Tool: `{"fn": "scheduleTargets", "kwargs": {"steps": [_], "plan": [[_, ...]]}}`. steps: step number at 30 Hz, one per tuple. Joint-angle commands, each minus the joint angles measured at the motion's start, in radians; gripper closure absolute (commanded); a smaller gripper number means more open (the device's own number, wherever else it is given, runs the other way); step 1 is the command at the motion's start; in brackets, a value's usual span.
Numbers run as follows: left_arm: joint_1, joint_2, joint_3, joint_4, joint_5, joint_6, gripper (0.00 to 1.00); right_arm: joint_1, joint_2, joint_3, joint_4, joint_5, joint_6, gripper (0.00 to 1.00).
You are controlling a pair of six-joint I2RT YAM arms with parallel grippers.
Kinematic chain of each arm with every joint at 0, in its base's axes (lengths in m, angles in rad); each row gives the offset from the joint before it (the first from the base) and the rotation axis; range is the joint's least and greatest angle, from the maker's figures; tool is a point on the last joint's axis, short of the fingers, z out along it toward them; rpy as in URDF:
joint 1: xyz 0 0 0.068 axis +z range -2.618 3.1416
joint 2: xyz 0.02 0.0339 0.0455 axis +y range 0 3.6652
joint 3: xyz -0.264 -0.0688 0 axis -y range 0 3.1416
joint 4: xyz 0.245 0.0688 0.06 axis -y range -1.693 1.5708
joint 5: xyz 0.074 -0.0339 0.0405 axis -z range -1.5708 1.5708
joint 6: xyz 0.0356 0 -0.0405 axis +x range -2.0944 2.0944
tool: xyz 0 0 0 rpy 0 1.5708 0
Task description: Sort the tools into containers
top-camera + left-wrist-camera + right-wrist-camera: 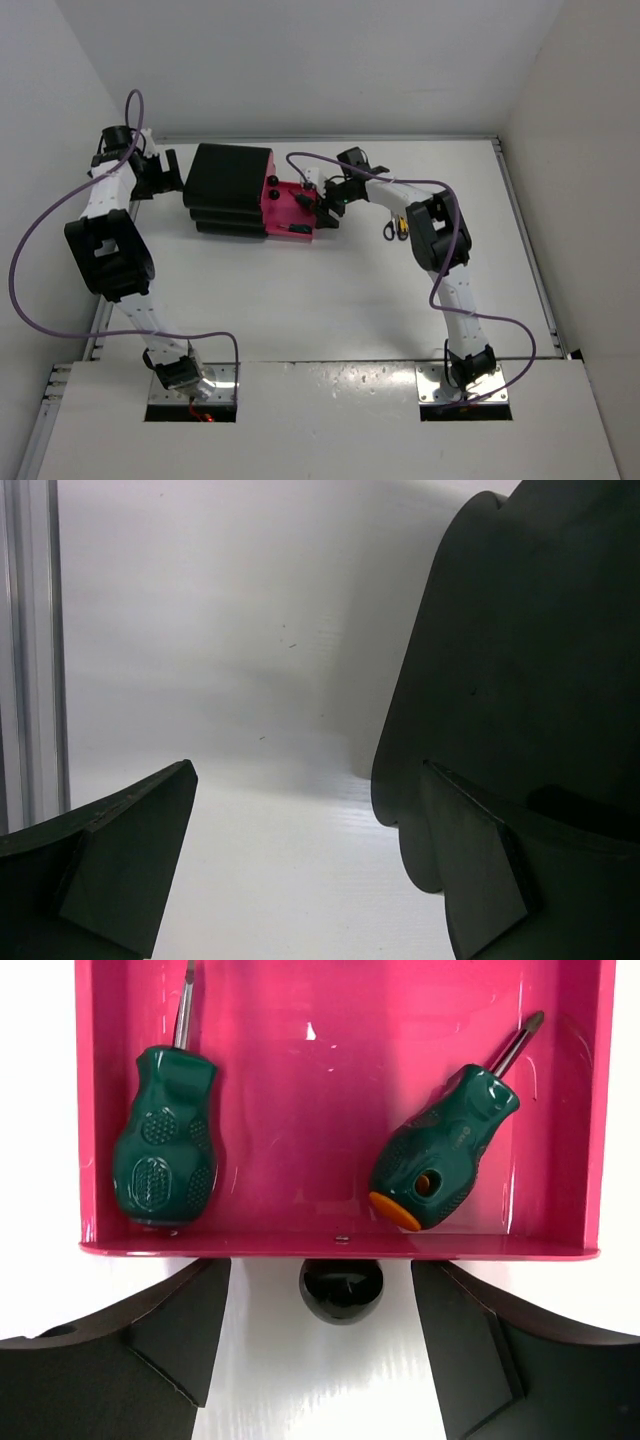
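Note:
The black cabinet [230, 188] stands at the back of the table, with one pink drawer [290, 208] pulled out to the right. In the right wrist view, this drawer [330, 1090] holds two stubby green-handled screwdrivers, one on the left [165, 1150] and one with an orange end [440, 1155]. My right gripper [322, 1305] is open, with its fingers on either side of the drawer's black knob [341, 1288] and not touching it; it also shows in the top view [323, 207]. My left gripper [168, 168] is open and empty at the cabinet's left side. In the left wrist view [310, 780], its right finger lies against the cabinet [540, 660].
Black-handled scissors [388, 231] and a slim yellow-and-black tool [401, 228] lie on the table beside the right arm. The two other drawers are shut, and their knobs [272, 188] show. A metal rail [30, 650] runs along the table's left edge, close to the wall.

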Motion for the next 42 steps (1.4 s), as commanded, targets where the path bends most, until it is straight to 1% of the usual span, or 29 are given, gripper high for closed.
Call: {"fn": "scheduleTargets", "kwargs": {"steps": [1,11,23,26,27,30,34,35,38,42], "plan": [[-0.03,0.014,0.014,-0.009,0.008,0.004,0.0,0.016,0.023,0.056,0.054,-0.051,-0.003,0.26],[-0.061,0.043,0.014,-0.009,0.017,0.035,0.0,0.027,0.071,0.125,0.063,-0.129,-0.003,0.26],[-0.108,0.072,0.005,-0.018,0.017,0.044,0.0,0.067,0.08,0.135,0.101,-0.191,-0.003,0.26],[-0.108,0.082,0.005,-0.018,0.026,0.044,0.0,0.078,0.08,0.135,0.175,-0.243,0.017,0.26],[-0.108,0.091,0.005,-0.018,0.026,0.044,0.0,0.078,0.091,0.135,0.175,-0.261,0.017,0.26],[-0.108,0.1,0.014,-0.018,0.035,0.053,0.0,0.078,0.103,0.124,0.242,-0.283,0.039,0.26],[-0.108,0.111,0.014,-0.018,0.087,0.073,0.0,0.078,0.134,0.133,0.319,-0.304,0.039,0.25],[-0.108,0.123,0.023,-0.018,0.116,0.082,0.0,0.078,0.134,0.133,0.328,-0.304,0.039,0.24],[-0.108,0.146,0.049,-0.029,0.161,0.105,0.0,0.078,0.154,0.152,0.35,-0.323,0.039,0.24],[-0.108,0.175,0.092,-0.059,0.195,0.128,0.0,0.078,0.154,0.142,0.377,-0.355,0.039,0.22]]}}
